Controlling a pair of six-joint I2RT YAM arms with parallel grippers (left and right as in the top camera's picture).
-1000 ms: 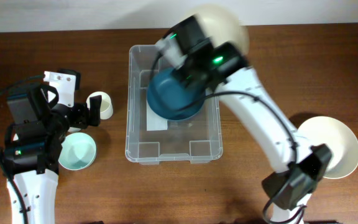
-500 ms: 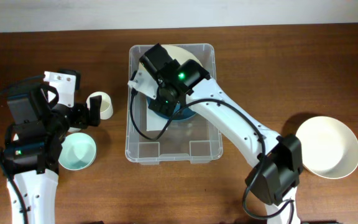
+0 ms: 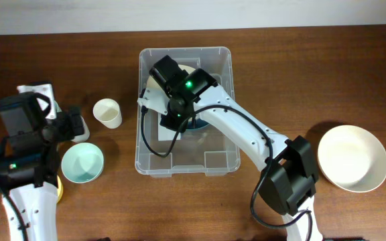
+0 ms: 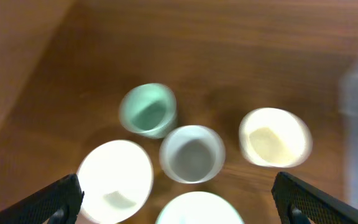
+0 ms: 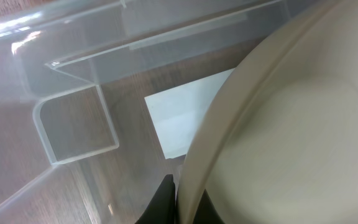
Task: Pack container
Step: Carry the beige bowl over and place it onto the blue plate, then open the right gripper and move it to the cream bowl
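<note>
The clear plastic container (image 3: pixel 216 157) stands at the table's middle, with a white label (image 5: pixel 182 118) on its base. My right gripper (image 3: pixel 173 100) is inside it, shut on the rim of a cream bowl (image 5: pixel 291 137), which fills the right side of the right wrist view. In the overhead view a cream edge (image 3: pixel 187 68) and a teal surface (image 3: pixel 198 124) show under the arm. My left gripper (image 3: pixel 76 126) is open and empty, left of the container. In the left wrist view its fingers (image 4: pixel 179 199) spread wide above several cups and bowls.
A cream cup (image 3: pixel 107 112) and a mint bowl (image 3: pixel 83 163) sit left of the container. A large cream bowl (image 3: pixel 352 158) sits at the far right. The left wrist view shows a mint cup (image 4: pixel 148 111), a grey cup (image 4: pixel 191 154) and a white bowl (image 4: pixel 115 180).
My right gripper has come down into the container with the bowl. My left arm has drawn back to the left, away from the cream cup.
</note>
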